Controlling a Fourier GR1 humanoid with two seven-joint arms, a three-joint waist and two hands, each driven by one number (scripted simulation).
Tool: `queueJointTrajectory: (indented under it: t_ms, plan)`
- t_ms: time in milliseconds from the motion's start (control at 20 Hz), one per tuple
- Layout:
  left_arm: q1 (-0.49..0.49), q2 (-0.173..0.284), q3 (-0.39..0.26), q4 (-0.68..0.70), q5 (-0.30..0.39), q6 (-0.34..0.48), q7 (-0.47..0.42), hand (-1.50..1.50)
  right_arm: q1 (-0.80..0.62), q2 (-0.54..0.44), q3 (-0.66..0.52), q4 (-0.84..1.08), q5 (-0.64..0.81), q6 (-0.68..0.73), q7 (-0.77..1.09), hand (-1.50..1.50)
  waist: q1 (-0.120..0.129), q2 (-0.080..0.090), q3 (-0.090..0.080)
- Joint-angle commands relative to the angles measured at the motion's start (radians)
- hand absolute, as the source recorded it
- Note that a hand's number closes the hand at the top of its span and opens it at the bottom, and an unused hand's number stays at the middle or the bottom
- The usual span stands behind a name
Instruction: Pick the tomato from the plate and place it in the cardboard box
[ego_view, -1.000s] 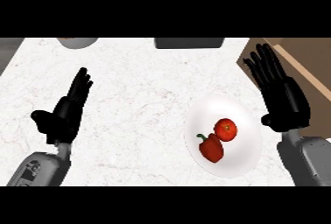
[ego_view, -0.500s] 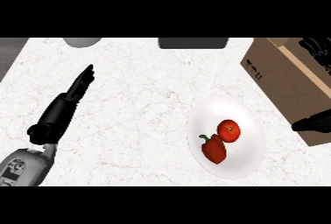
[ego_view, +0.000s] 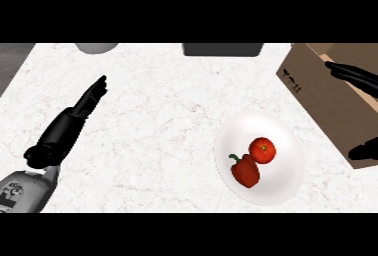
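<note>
Since half a second ago the right hand (ego_view: 353, 76) has swung further out to the view's right edge and now lies over the cardboard box (ego_view: 334, 102), where only dark fingers show near the top and a dark bit lower down by the box's near corner; whether those fingers are spread or curled cannot be told. The left hand (ego_view: 68, 125) has hardly shifted.

The white speckled counter (ego_view: 148, 100) fills most of the view. The cardboard box stands at its right side, brown, its open top partly cut by the edge. The left hand and grey forearm come in from the lower left; its fingers are straight and together, pointing up and slightly right, and it has hold of nothing.

The white plate (ego_view: 284, 127) sits right of centre, just beside the box. On it lie 2 red things, touching: a red pepper (ego_view: 245, 171) toward the near left, and the tomato (ego_view: 262, 150) just above and right of it, untouched by either hand.

At the far edge are a dark rectangular object (ego_view: 223, 48) and a grey round object (ego_view: 96, 47), both cut off.
</note>
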Motion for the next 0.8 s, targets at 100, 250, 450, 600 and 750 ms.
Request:
queueJointTrajectory:
  t_ms: [100, 250, 450, 600, 750]
  plan:
    - [0.011, -0.004, 0.007, -0.014, -0.020, 0.003, 0.012, 0.00, -0.053, -0.076, 0.128, -0.133, 0.199, 0.056, 0.115, -1.50, 0.000, -0.005, -0.002]
    - [0.016, 0.013, 0.041, 0.031, -0.002, -0.046, -0.034, 0.00, -0.024, -0.044, 0.198, -0.252, 0.269, 0.073, 0.216, -1.50, -0.009, -0.005, -0.002]
    - [0.058, -0.002, 0.034, -0.056, -0.022, -0.014, 0.014, 0.00, 0.002, -0.071, 0.214, -0.405, 0.324, 0.136, 0.377, -1.50, -0.010, -0.009, -0.002]
    - [0.034, -0.008, 0.055, 0.009, -0.020, -0.057, -0.041, 0.00, -0.039, 0.008, 0.279, -0.456, 0.369, 0.206, 0.524, -1.50, -0.006, -0.006, -0.002]
    - [0.014, -0.052, 0.032, -0.090, -0.059, -0.007, 0.093, 0.00, 0.019, 0.012, 0.254, -0.476, 0.383, 0.249, 0.537, -1.50, -0.011, -0.006, 0.000]
